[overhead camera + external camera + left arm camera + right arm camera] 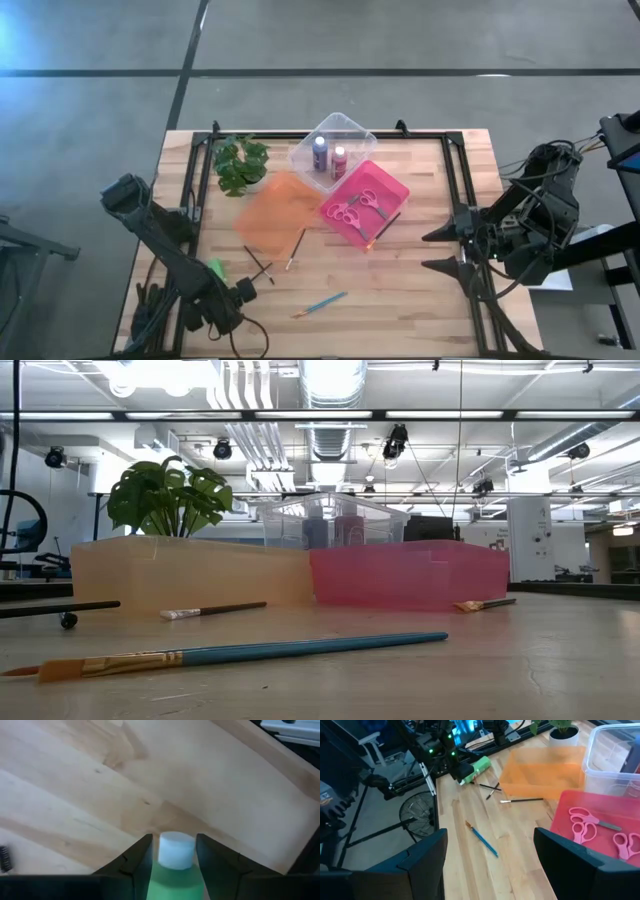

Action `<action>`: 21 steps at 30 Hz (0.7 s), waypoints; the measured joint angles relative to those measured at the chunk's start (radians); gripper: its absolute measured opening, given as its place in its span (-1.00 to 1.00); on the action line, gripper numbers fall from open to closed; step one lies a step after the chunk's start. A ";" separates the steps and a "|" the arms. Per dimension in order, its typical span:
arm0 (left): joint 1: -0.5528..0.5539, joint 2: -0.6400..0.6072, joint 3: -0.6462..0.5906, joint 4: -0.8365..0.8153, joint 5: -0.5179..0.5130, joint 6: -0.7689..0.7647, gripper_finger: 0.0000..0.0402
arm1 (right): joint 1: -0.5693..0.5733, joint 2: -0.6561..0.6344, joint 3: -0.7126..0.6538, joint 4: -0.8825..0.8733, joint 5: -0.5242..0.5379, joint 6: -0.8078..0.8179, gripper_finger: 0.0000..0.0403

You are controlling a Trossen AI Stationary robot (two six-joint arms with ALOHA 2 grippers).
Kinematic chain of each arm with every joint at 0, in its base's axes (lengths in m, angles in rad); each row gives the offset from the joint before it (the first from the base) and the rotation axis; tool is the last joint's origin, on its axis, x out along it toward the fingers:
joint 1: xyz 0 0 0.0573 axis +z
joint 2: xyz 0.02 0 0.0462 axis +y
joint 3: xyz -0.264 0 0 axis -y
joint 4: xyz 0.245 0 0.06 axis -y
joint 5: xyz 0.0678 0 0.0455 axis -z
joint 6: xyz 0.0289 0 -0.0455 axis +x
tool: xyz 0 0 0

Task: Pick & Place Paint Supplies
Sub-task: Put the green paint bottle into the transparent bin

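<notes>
Currently the left gripper (172, 862) sits at the lower left of the high view, at the table's left edge, its two fingers (137, 862) part open around the green paint bottle (175, 872); the bottle's white cap (176, 850) shows between the fingertips. In the right wrist view the same bottle (481, 767) lies on the table at that gripper, at the upper middle of the frame.

Right gripper (490, 852) waits at the right edge of the table in the high view (440, 250), fingers spread apart, nothing between them.

Clear tray (352, 128), upper centre of the high view: holds a blue-purple bottle (320, 152) and a red bottle (339, 160), side by side and upright.

Pink tray (392, 187), just right of centre: pink-handled scissors (358, 206) lie inside.

Orange tray (275, 210), left of the pink tray, touching it.

Loose on the wood: blue-handled paintbrush (322, 304) lower centre; dark-handled brush (296, 250) just below the orange tray; crossed dark brushes (259, 264) to its left. Another brush (386, 224) lies at the lower right edge of the pink tray.

Plant (241, 162), upper left of the table.
</notes>
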 joint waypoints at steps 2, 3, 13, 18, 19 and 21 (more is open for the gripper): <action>-0.010 0.000 -0.016 0.010 0.000 -0.003 -0.21 | 0.000 0.000 -0.005 0.000 0.000 0.008 0.46; -0.012 0.000 -0.022 0.013 0.000 -0.005 -0.21 | 0.000 0.000 -0.008 0.000 0.000 0.013 0.46; -0.014 0.000 -0.084 0.084 -0.053 -0.018 -0.21 | 0.000 0.000 -0.029 0.007 0.001 0.051 0.46; -0.014 0.000 -0.111 0.128 -0.078 -0.051 -0.21 | 0.000 0.000 -0.029 0.010 0.009 0.051 0.46; -0.014 0.000 -0.114 0.134 -0.079 -0.056 -0.21 | 0.000 0.000 -0.029 0.010 0.009 0.051 0.46; -0.014 0.000 -0.114 0.135 -0.083 -0.060 -0.21 | 0.000 0.000 -0.029 0.010 0.009 0.051 0.46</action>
